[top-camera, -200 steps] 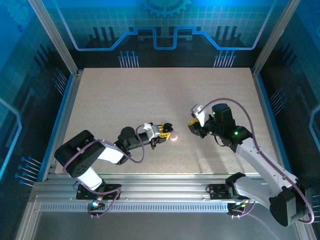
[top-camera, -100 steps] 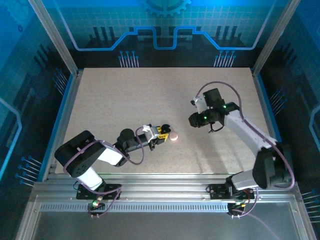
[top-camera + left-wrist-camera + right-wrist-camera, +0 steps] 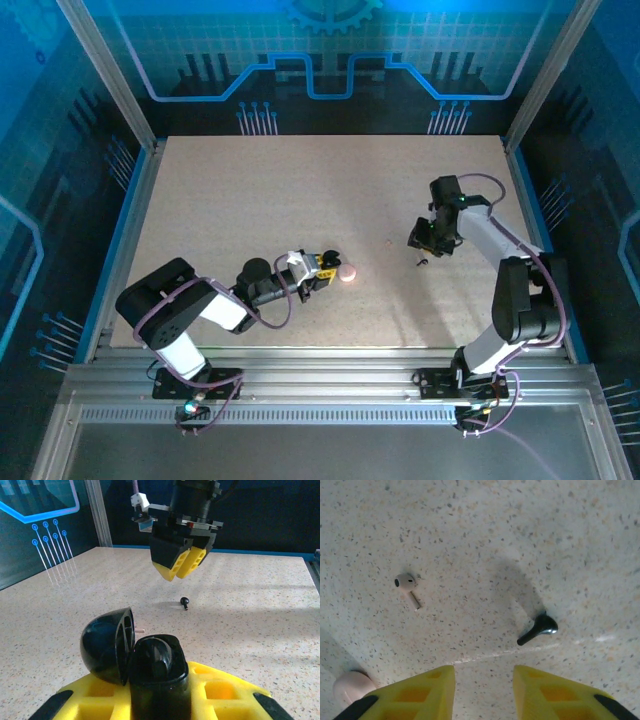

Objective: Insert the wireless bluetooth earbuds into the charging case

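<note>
My left gripper is shut on the black charging case, which stands upright between the yellow fingers with its lid swung open to the left. The black earbud lies on the table just ahead of my right gripper, whose jaws are open with nothing between them. The pale whitish earbud lies further off to the left, apart from the black one. In the top view the right gripper hovers over the black earbud, well right of the case.
A pink round disc rests on the table right beside the held case, and its edge shows in the right wrist view. The speckled tabletop is bounded by metal frame rails at the left, right and front.
The right arm has swung away from the centre toward the right side. Its jaws have opened wider, and the black earbud now lies on the table under it. The left arm holds still.
</note>
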Motion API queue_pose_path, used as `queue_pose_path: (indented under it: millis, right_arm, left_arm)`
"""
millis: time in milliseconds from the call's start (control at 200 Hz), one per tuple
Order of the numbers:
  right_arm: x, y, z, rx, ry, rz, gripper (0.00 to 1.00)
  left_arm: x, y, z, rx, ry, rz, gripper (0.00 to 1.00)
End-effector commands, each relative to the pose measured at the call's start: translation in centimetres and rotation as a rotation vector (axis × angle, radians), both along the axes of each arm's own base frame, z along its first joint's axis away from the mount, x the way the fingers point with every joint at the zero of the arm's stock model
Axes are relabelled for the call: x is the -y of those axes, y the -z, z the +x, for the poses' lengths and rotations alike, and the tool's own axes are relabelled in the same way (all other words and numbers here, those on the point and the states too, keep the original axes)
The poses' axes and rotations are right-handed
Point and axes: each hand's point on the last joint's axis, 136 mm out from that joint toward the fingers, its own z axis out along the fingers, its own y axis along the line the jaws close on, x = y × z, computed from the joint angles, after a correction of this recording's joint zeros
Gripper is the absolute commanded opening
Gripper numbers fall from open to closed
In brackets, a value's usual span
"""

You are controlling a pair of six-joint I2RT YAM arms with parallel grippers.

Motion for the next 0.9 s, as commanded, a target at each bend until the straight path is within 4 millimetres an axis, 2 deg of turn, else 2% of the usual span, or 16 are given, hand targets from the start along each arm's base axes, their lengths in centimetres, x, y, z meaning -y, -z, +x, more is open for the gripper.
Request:
queue_pose_path:
  millis: [0,170,255,525,730,895]
  right_arm:
    - [1.1,-1.6,0.4,0.016,0.304,0.016,0.37]
    - [3.6,-1.0,-2.8,-0.200,0.571,-0.076,0.37]
    - [3.9,-0.6,-3.3,-0.265,0.634,-0.080,0.37]
    - [3.4,1.8,-3.5,-0.361,0.752,-0.062,0.38]
    - [3.2,3.2,-3.3,-0.386,0.775,-0.068,0.37]
    - [3.2,3.7,-2.2,-0.373,0.771,-0.066,0.37]
  left_arm:
    - [-0.3,-0.2,-0.3,0.007,-0.012,-0.014,0.20]
    - [-1.0,-0.8,-0.4,0.010,-0.046,-0.027,0.20]
    - [-1.4,-0.9,-0.3,0.021,-0.065,-0.024,0.20]
    - [-2.0,-0.6,-0.5,0.029,-0.088,-0.007,0.20]
    - [-2.0,-0.1,-0.3,0.024,-0.093,0.005,0.20]
    - [-1.9,0.2,0.0,0.017,-0.102,0.008,0.20]
